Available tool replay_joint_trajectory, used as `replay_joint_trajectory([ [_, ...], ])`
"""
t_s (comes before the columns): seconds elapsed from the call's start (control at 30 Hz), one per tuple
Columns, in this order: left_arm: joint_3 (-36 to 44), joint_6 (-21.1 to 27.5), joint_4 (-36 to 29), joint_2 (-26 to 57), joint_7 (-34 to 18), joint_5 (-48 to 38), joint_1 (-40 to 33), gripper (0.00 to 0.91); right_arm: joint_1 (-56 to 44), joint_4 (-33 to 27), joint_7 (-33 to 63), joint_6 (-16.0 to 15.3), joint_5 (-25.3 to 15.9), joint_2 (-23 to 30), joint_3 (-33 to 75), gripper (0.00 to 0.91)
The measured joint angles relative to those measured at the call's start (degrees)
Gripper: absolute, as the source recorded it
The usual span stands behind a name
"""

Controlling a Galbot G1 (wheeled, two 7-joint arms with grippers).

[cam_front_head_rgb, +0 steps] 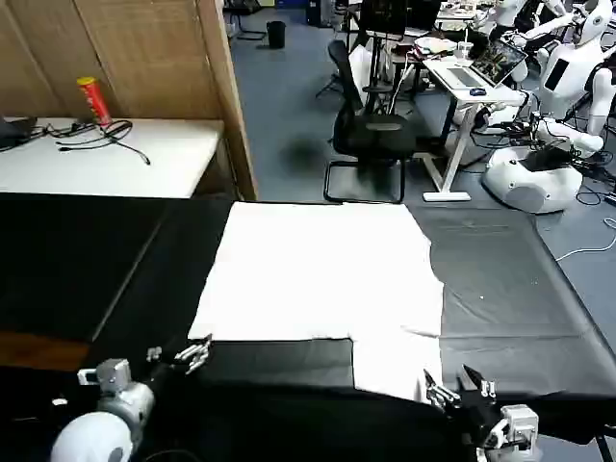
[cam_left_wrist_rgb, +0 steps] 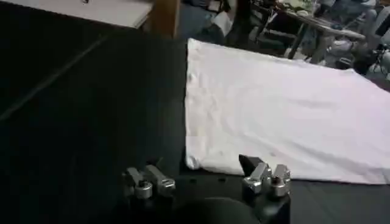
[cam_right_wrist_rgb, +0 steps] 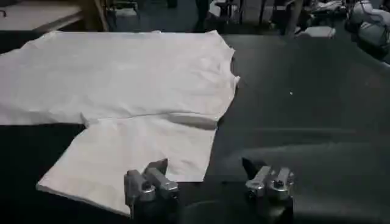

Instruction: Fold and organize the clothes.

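White T-shirt (cam_front_head_rgb: 322,274) lies flat just ahead of both released end effectors, its near sleeve closest to the right end effector (cam_front_head_rgb: 460,390), left end effector (cam_front_head_rgb: 183,355) beside the hem corner.

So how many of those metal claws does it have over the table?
2. The left claw rests open on the black table cover, at the near left corner of the white cotton T-shirt. The right claw is open at the shirt's near right flap.

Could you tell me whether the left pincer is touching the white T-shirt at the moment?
It looks so. The left wrist view shows the open left pincer's right fingertip overlapping the T-shirt's near edge.
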Motion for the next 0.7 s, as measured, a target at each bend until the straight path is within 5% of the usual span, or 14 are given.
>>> replay_joint_trajectory([
  [0.17, 0.27, 0.16, 0.46, -0.24, 0.75, 2.01, -0.55, 0.878, 0.19, -1.15, 0.09, -0.04, -1.25, 0.74, -0.6, 0.673],
  [0.2, 0.37, 0.04, 0.51, -0.27, 0.69, 2.12, -0.64, 0.263, 0.17, -1.29, 0.13, -0.02, -1.33, 0.86, -0.71, 0.585],
  [0.23, 0.46, 0.0, 0.62, -0.33, 0.53, 2.19, -0.8, 0.146, 0.15, -1.43, 0.18, -0.01, -1.43, 1.0, -0.83, 0.546],
  [0.27, 0.51, 0.04, 0.78, -0.37, 0.48, 2.3, -0.96, 0.0, 0.12, -1.53, 0.24, -0.01, -1.53, 1.17, -0.97, 0.39],
  [0.33, 0.52, 0.21, 1.14, -0.46, 0.46, 2.33, -1.1, 0.0, 0.11, -1.68, 0.27, 0.0, -1.73, 1.38, -1.1, 0.166],
  [0.4, 0.5, 0.09, 1.59, -0.64, 0.63, 2.36, -0.99, 0.0, 0.06, -1.67, 0.28, -0.01, -1.86, 1.55, -1.35, 0.078],
  [0.7, 0.75, -0.11, 1.04, -0.94, 1.97, 3.56, 0.11, 0.0, -1.62, 0.62, 2.25, -1.59, -2.29, 2.54, -1.55, 0.0],
])
